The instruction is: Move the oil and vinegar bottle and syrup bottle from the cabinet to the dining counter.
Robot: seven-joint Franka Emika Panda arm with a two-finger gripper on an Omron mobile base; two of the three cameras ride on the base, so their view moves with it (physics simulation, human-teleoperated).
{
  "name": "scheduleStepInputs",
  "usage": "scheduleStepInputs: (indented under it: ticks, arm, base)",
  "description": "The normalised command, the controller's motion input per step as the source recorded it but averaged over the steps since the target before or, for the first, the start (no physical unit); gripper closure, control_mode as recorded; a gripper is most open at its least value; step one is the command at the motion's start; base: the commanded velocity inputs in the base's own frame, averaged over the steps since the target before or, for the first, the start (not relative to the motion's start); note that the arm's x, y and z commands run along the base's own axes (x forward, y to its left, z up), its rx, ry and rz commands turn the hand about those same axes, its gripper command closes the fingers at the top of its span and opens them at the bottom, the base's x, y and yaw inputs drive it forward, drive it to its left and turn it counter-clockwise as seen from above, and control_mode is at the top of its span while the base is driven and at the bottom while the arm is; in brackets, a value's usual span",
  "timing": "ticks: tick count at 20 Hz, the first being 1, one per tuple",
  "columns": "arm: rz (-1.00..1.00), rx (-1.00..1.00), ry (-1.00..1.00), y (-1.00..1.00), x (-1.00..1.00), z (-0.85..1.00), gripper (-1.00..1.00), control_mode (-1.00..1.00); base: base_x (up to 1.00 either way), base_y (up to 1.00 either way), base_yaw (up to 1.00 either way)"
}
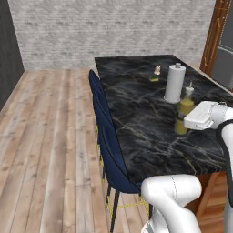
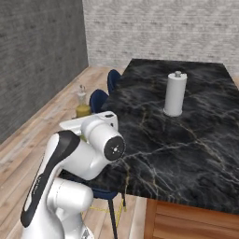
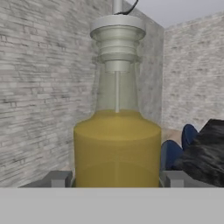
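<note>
While the gripper point(image 3: 116, 178) stands clamped on the oil and vinegar bottle point(image 3: 116, 144), one finger point(image 3: 57, 178) at each side of its wide base, the bottle hangs upright at the near part of the dining counter point(image 1: 145, 123). Beyond it, the paper-towel roll point(image 1: 174, 83) stands close; a careless swing could topple it.

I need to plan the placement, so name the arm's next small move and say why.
Probably lower the oil and vinegar bottle onto the dining counter and then open. In the hand view the gripper flanks its base on both sides, and in the left base view the bottle stands upright over the black top beside the paper-towel roll.
</note>
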Motion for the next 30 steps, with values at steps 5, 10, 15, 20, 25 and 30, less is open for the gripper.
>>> scheduleStepInputs:
  ticks: [5, 10, 15, 20, 25, 30]
  arm:
    - [0.09, 0.0, -0.01, 0.03, 0.5, -0.24, 1.0, -1.0]
    - [0.1, 0.01, 0.0, 0.06, 0.52, -0.32, 1.0, -1.0]
    - [0.12, 0.0, 0.0, 0.08, 0.51, -0.4, 1.0, -1.0]
    - [0.11, 0.01, -0.01, 0.05, 0.46, -0.37, 1.0, -1.0]
    - [0.02, 0.0, -0.07, 0.0, 0.2, -0.17, 1.0, -1.0]
    - [0.01, 0.0, -0.02, 0.0, 0.21, -0.24, 1.0, -1.0]
  base:
    - [0.0, 0.0, 0.0]
    - [0.0, 0.0, 0.0]
    - [0.0, 0.0, 0.0]
    - [0.0, 0.0, 0.0]
    - [0.0, 0.0, 0.0]
    - [0.0, 0.0, 0.0]
